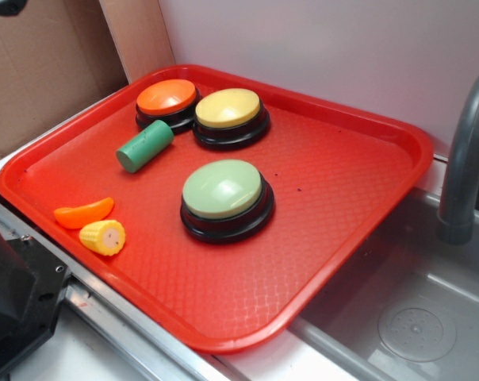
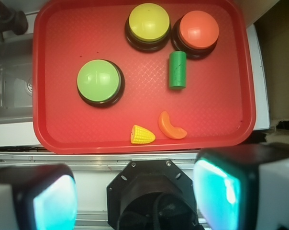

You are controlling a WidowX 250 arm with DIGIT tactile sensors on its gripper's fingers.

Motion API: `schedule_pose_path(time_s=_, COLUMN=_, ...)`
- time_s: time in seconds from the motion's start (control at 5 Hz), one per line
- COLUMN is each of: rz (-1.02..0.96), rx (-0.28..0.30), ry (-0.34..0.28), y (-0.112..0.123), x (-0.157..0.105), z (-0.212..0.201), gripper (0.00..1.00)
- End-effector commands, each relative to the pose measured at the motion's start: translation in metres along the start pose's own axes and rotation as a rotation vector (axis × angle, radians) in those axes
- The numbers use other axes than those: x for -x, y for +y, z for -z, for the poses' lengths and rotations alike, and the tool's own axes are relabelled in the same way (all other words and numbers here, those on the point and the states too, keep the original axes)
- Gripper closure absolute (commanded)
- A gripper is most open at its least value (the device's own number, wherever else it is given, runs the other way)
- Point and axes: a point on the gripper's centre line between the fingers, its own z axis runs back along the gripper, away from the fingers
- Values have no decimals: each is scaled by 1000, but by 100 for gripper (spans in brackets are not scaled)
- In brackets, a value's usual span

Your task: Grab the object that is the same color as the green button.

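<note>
My gripper (image 2: 135, 201) is wide open and empty, off the tray's (image 2: 53, 139) near edge. The cylinder (image 2: 177, 70) lies far ahead, right, beside the orange button (image 2: 198, 29).

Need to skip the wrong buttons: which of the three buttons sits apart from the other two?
The green button, alone mid-tray. The orange button and yellow button sit side by side at the far edge.

- A toy kitchen set-up: grey sink basin (image 1: 414, 317) with a grey faucet (image 1: 465, 159).
- Cardboard backdrop (image 1: 41, 71) and a red tray (image 1: 342, 143) of toy food.
</note>
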Motion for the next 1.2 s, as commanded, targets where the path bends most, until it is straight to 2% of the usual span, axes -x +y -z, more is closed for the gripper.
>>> schedule_pose_path(time_s=0.0, rz=0, rx=0, ry=0, y=0, x=0, z=0, gripper=0)
schedule_pose_path(time_s=0.4, rz=-84, rx=33, ry=-61, y=32, x=-30, z=45, gripper=0)
schedule_pose_path(time_s=0.8, rz=-164, rx=-8, ry=-39, y=63, x=-68, z=107, gripper=0)
schedule_pose_path(time_s=1.0, rz=-206, rx=-58, ry=-63, y=67, x=-86, z=137, gripper=0)
